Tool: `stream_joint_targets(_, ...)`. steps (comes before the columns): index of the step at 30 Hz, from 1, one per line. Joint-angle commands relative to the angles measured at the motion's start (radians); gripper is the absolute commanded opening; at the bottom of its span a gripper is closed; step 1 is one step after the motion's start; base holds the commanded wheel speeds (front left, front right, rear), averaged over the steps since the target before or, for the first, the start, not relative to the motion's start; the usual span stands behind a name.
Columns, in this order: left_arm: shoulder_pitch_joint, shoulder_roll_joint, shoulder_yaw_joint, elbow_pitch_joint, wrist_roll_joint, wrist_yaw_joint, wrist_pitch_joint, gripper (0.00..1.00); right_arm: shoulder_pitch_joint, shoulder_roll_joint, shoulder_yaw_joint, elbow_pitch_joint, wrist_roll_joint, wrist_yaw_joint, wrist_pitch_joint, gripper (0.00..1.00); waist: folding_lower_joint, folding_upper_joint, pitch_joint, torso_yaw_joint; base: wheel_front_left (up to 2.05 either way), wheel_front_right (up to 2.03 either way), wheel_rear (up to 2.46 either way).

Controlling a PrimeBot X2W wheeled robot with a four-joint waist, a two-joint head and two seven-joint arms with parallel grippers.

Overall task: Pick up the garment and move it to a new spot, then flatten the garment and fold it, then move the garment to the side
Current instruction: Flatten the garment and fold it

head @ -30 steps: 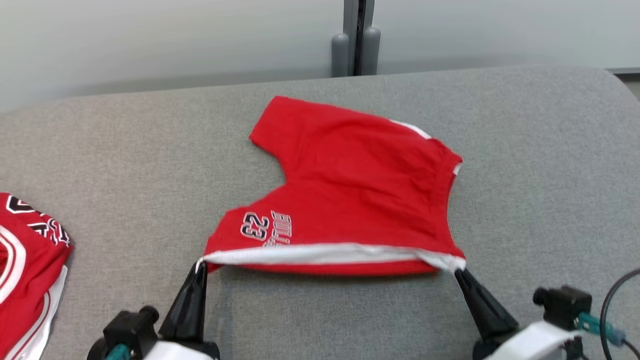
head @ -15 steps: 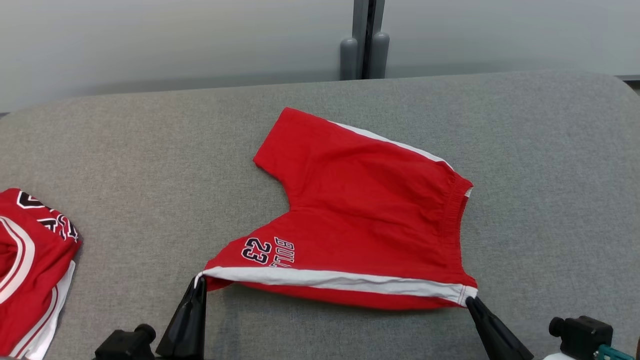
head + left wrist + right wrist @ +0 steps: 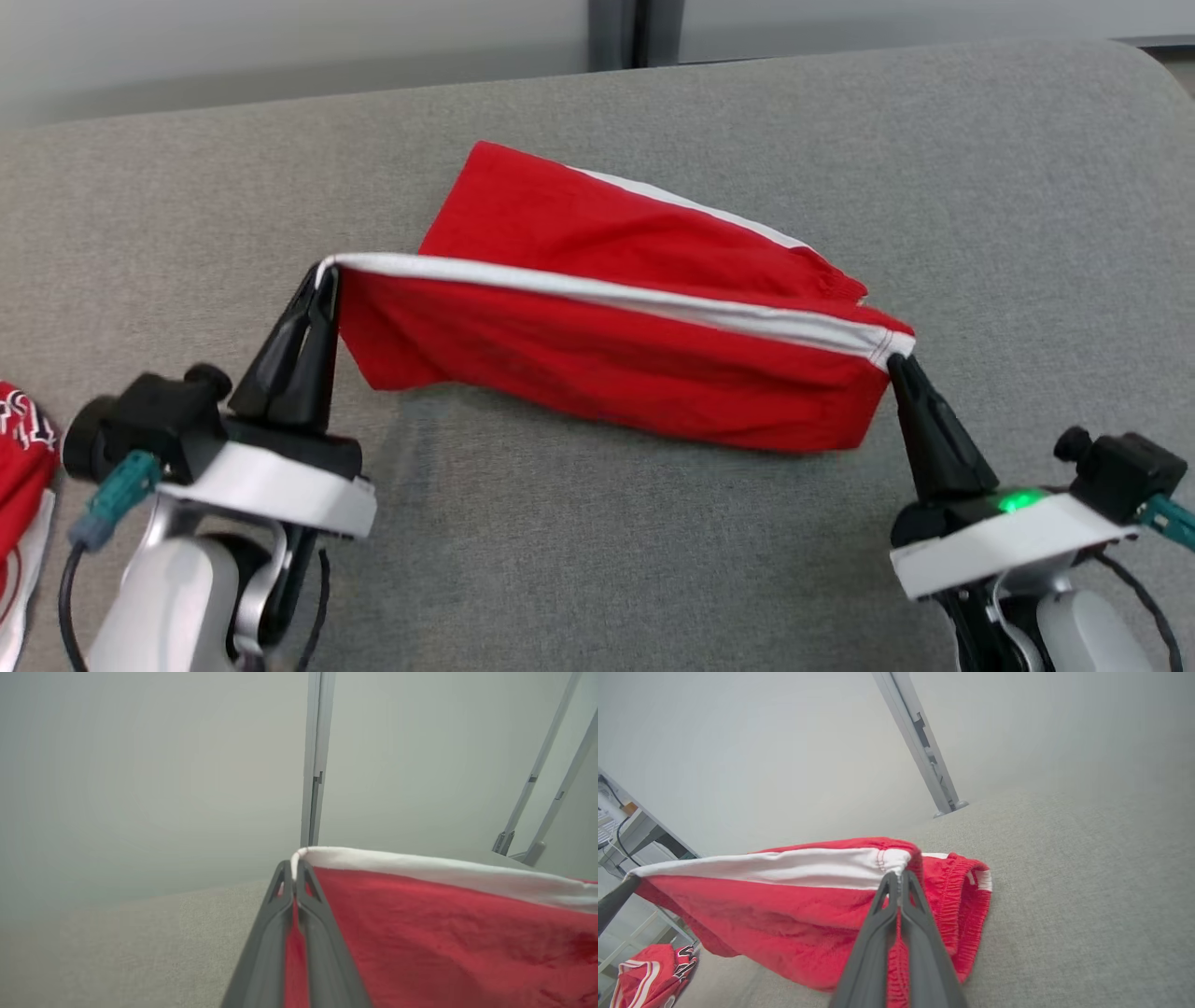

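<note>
Above the grey cushion [image 3: 653,560], head view: red garment [image 3: 607,373] hangs stretched by its white-striped edge, its far part lying on the cushion.
Left gripper [image 3: 325,275]: pinched closed on the stripe's left corner.
Right gripper [image 3: 898,359]: pinched closed on the waistband corner.
Left wrist view: closed tips clamp the white hem, red cloth at right.
Right wrist view: closed tips clamp the stripe beside the elastic waistband; second red garment [image 3: 649,970] low left.

Red jersey [image 3: 23,457] on grey cushion [image 3: 607,560]

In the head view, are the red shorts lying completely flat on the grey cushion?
No: the left gripper and the right gripper hold the white-striped edge of the red shorts up above the grey cushion.
</note>
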Motion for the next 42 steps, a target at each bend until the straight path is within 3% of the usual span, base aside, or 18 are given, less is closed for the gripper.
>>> stream_joint_targets(1, -0.052, 0.009, 0.001, 0.019, -0.001, -0.011, 0.003, 0.0, -0.034, -0.002, -0.005, 0.025, 0.011, 0.0, -0.016, 0.0, 0.0, 0.0, 0.03, -0.025, 0.0, 0.0, 0.0)
stream_joint_targets(6, -0.268, 0.004, -0.033, 0.158, 0.007, -0.064, 0.032, 0.0, -0.183, 0.002, 0.029, 0.134, 0.062, 0.0, -0.09, 0.0, 0.0, 0.0, 0.094, -0.051, 0.0, 0.0, 0.0)
stream_joint_targets(14, -0.564, -0.016, -0.091, 0.495, 0.028, -0.119, 0.057, 0.0, -0.386, 0.001, 0.076, 0.305, 0.135, 0.0, -0.164, 0.0, 0.0, 0.0, 0.184, -0.091, 0.0, 0.0, 0.0)
stream_joint_targets(27, -0.787, -0.064, -0.138, 0.921, -0.002, -0.153, 0.04, 0.0, -0.539, 0.001, 0.148, 0.456, 0.209, 0.0, -0.184, 0.0, 0.0, 0.0, 0.238, -0.098, 0.0, 0.0, 0.0)
stream_joint_targets(28, -0.792, -0.067, -0.139, 0.941, -0.006, -0.154, 0.034, 0.26, -0.54, 0.0, 0.152, 0.457, 0.209, 0.0, -0.184, 0.09, 0.0, 0.0, 0.239, -0.098, 0.0, 0.0, 0.0)
stream_joint_targets(29, -0.797, -0.072, -0.14, 0.959, -0.013, -0.155, 0.024, 0.92, -0.537, 0.001, 0.158, 0.458, 0.203, 0.0, -0.184, 0.27, 0.0, 0.0, 0.239, -0.097, 0.0, 0.0, 0.0)
stream_joint_targets(30, -0.8, -0.076, -0.142, 0.972, -0.014, -0.155, 0.01, 1.0, -0.533, 0.001, 0.158, 0.455, 0.195, 0.0, -0.184, 0.75, 0.0, 0.0, 0.239, -0.095, 0.0, 0.0, 0.0)
stream_joint_targets(31, -0.799, -0.081, -0.143, 0.983, -0.018, -0.156, -0.006, 1.0, -0.524, 0.001, 0.156, 0.453, 0.186, 0.0, -0.184, 1.0, 0.0, 0.0, 0.237, -0.092, 0.0, 0.0, 0.0)
stream_joint_targets(36, -0.768, -0.094, -0.149, 1.003, -0.023, -0.155, -0.12, 1.0, -0.474, 0.0, 0.13, 0.4, 0.096, 0.0, -0.182, 1.0, 0.0, 0.0, 0.222, -0.072, 0.0, 0.0, 0.0)
stream_joint_targets(42, -0.665, -0.095, -0.115, 0.903, -0.029, -0.114, -0.204, 1.0, -0.342, -0.021, 0.031, 0.227, -0.126, 0.0, -0.182, 1.0, 0.0, 0.0, 0.184, -0.044, 0.0, 0.0, 0.0)
